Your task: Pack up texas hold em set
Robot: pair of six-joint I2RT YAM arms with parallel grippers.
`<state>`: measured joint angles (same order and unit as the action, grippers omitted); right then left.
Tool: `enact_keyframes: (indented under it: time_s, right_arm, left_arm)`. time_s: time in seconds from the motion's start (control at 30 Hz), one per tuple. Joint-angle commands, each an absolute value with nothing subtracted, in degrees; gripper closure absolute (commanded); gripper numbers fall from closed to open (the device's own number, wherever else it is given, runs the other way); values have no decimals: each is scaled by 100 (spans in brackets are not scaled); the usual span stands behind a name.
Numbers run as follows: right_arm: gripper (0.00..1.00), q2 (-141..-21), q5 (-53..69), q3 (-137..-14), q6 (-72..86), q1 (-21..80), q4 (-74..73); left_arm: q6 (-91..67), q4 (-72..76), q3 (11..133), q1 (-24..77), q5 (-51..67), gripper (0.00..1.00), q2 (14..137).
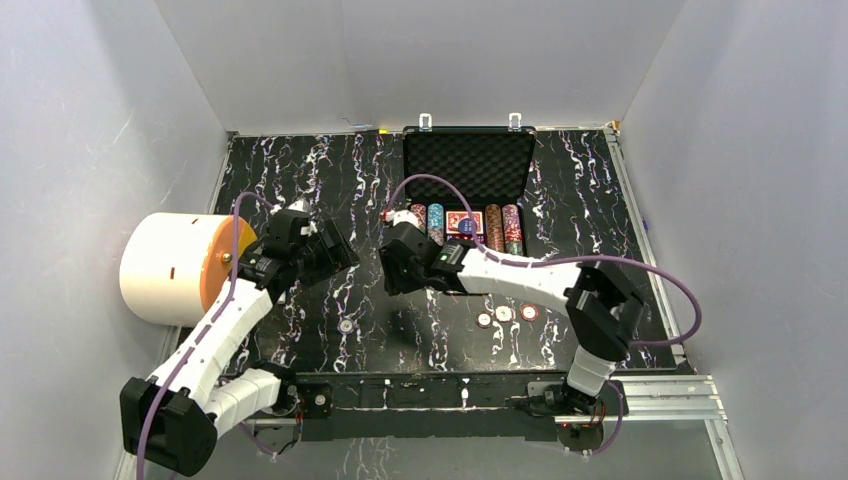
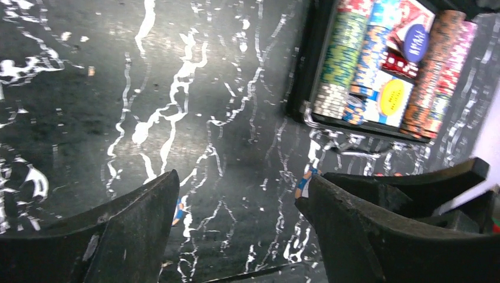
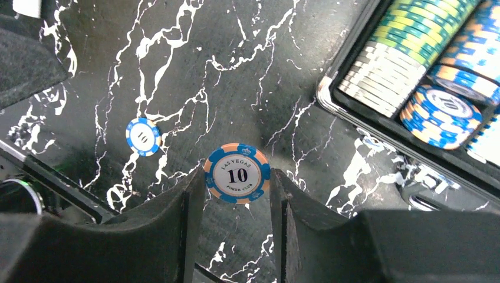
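The black briefcase lies open at the back of the table, rows of poker chips and a red card deck inside. In the right wrist view my right gripper is shut on a blue-and-orange "10" chip, held above the table left of the case rim. A second blue chip lies flat on the table. My left gripper is open over bare table, nothing between its fingers. A chip edge peeks from behind its left finger. In the top view the left gripper and the right gripper are close together.
A big white drum with an orange face lies at the left edge beside the left arm. Three loose chips sit at the front right, under the right arm. One more chip lies front centre. White walls enclose the table.
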<state>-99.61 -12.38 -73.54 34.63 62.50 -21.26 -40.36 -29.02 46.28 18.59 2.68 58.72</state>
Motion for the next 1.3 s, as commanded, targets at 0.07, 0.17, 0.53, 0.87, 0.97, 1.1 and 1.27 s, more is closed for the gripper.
enact_keyframes:
  time_s: [0.07, 0.17, 0.53, 0.87, 0.97, 1.1, 1.27]
  right_arm:
    - [51, -9201, -1229, -6924, 4044, 5980, -1388]
    - [51, -9022, -1249, -6763, 4364, 5842, -1224]
    - [51, -8171, -1387, -5726, 6295, 5361, -45]
    - [48, -8401, -1641, -6064, 5883, 5283, -780]
    - [45, -8578, -1591, -6182, 5237, 5287, -905]
    - [40, -8843, -1363, -6463, 4622, 5289, -1048]
    - [39, -9150, -918, -6673, 4491, 5282, -1018]
  left_arm:
    - [-4180, -2392, 4146, 1839, 1357, 31, 5337]
    - [-3859, -1648, 3880, 1837, 2268, 36, 5305]
    - [-3801, 706, 3302, 2383, 2948, 29, 5703]
    - [-4119, -1482, 4207, 3025, -1484, 41, 6426]
    - [-4090, -1994, 4441, 2749, -1520, 40, 6591]
    - [-3922, -2118, 4588, 1939, -1032, 31, 6814]
    - [-3406, -2603, 5260, 1675, -1170, 23, 7692]
